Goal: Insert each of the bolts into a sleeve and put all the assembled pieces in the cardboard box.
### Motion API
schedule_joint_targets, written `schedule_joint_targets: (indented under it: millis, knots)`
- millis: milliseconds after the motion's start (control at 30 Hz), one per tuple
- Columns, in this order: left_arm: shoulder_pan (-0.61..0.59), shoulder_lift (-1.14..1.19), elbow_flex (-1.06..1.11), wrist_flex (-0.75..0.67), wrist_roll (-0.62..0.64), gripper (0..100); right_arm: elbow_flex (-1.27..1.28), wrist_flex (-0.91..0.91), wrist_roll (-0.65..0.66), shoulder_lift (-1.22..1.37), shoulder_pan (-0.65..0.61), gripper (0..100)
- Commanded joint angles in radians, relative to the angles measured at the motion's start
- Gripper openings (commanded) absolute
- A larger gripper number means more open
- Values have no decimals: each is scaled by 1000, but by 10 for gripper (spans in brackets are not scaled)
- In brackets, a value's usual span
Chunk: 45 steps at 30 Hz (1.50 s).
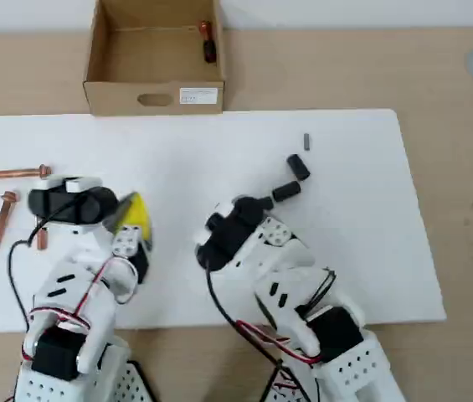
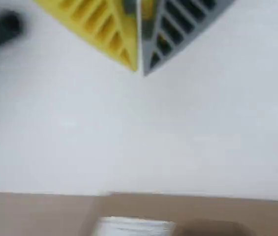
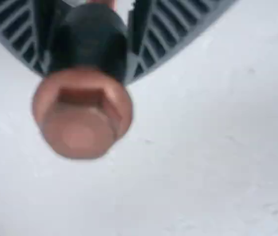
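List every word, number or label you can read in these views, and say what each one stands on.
White sticker on the front wall of the brown cardboard box: dark print, too small to read.
No other text: none shows on the white mat, the loose copper bolts, the black sleeves or the sleeved copper bolt in the right gripper.

**Desk:** How's the light there?

**Me:** Bright, even, from overhead. I see the white mat [image 1: 345, 251] glowing, shadows on it faint and soft. In my right wrist view the bolt [image 3: 82, 123] head is softly lit, the sleeve [image 3: 93, 39] behind it dark.
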Motion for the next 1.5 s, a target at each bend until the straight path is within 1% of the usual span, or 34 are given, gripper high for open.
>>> schedule_joint_targets:
  millis: [0,133,267,433,667,833,1167,1467]
  knots:
    - [-124,-4,29,2,-74,2,-79,-25,-94,-5,68,9]
    - [-255,-4,89,5,-141,2,-113,3,-196,-2,122,9]
    - [-358,-4,172,0,-199,2,-220,63,-269,58,127,9]
    - [-391,-5,261,0,-224,2,-464,68,-325,335,128,9]
    - [-391,-5,301,-2,-221,2,-845,38,-318,806,130,9]
    - [-391,-5,301,0,-221,2,-1121,-21,-233,1118,163,9]
    - [-390,-4,301,6,-221,2,-1759,-20,-52,1702,182,9]
    - [-390,-2,301,8,-221,2,-2269,-20,146,2141,180,10]
